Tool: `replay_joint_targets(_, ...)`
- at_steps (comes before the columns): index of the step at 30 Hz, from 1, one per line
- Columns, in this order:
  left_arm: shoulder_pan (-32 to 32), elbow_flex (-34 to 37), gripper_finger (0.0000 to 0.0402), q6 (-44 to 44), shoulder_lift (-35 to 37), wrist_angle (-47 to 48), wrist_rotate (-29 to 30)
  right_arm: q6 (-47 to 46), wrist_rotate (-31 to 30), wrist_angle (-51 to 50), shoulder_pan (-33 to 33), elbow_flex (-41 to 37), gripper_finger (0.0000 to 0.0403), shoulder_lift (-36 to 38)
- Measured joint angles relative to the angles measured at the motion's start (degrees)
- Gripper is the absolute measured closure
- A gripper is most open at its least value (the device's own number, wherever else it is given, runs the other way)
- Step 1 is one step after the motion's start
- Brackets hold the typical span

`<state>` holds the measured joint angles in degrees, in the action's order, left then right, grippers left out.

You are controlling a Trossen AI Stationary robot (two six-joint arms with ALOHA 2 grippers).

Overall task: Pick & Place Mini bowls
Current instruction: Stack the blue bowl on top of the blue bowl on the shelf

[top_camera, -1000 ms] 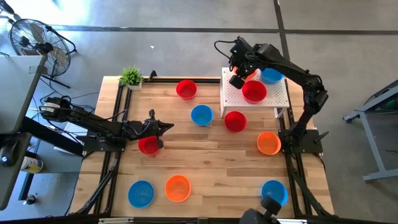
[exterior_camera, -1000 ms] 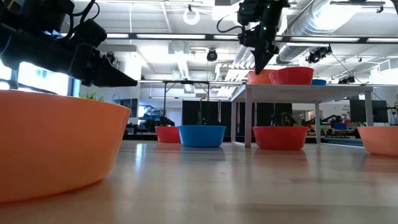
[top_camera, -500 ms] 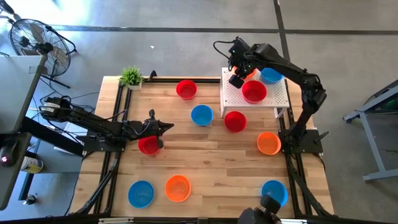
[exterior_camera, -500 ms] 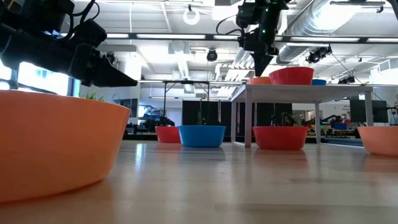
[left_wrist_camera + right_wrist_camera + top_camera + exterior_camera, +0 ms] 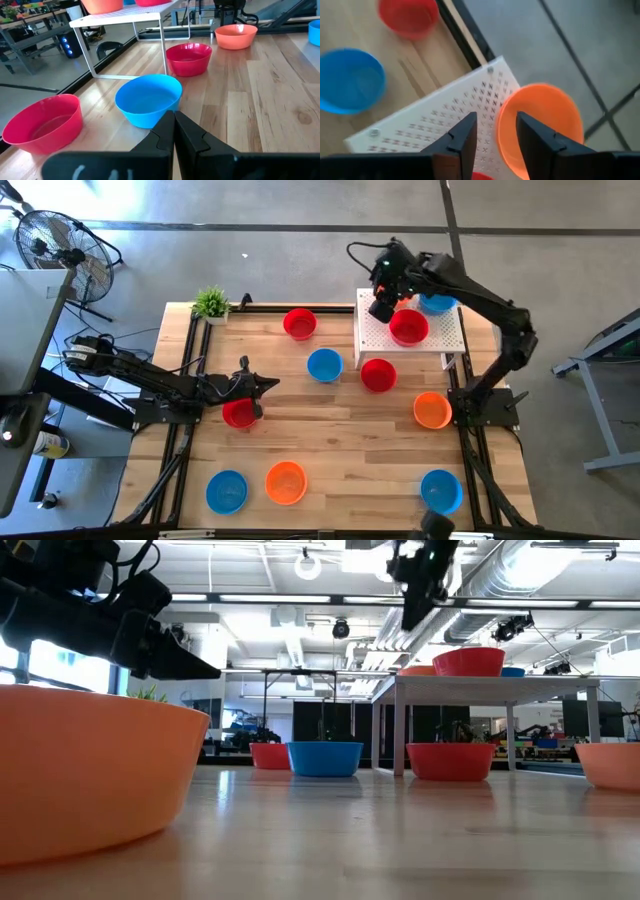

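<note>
The right gripper (image 5: 492,132) hangs above the white perforated box-shaped stand (image 5: 432,340), fingers parted and empty over the glossy orange plastic mini bowl (image 5: 540,125) resting there, apparently just delivered; the left gripper (image 5: 174,131), clenched, waits far from the stand.

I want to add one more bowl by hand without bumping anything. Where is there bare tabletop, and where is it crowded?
Bare wood lies between the orange bowl and the blue bowl along the near edge. It is crowded on the white perforated stand, where the open right gripper hovers beside the red bowl.
</note>
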<state>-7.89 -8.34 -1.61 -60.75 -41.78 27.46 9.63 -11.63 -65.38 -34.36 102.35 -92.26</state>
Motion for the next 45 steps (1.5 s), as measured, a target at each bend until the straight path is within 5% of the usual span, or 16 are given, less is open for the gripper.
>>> replay_joint_targets(9,0.0,0.0,0.0401,0.0,0.0,0.0,0.0,-0.8,7.5,4.5,6.4,-1.1,0.035,10.3)
replay_joint_targets(15,0.0,0.0,0.0401,0.0,0.0,0.1,0.0,1.3,11.7,18.3,10.4,-14.0,0.0399,18.3)
replay_joint_targets(26,0.0,0.0,0.0401,0.0,0.0,0.3,0.0,2.7,13.5,58.3,17.2,-50.2,0.0393,34.7)
replay_joint_targets(35,0.0,0.0,0.0401,0.0,0.0,0.3,0.0,0.3,13.4,87.1,25.5,-73.3,0.0383,40.2)
replay_joint_targets(40,0.0,0.0,0.0401,0.0,0.0,0.4,0.0,-0.5,10.3,98.8,30.8,-80.9,0.0375,40.3)
replay_joint_targets(45,0.0,0.0,0.0401,0.0,0.0,0.5,0.0,-0.2,2.6,96.3,36.1,-80.9,0.0379,39.9)
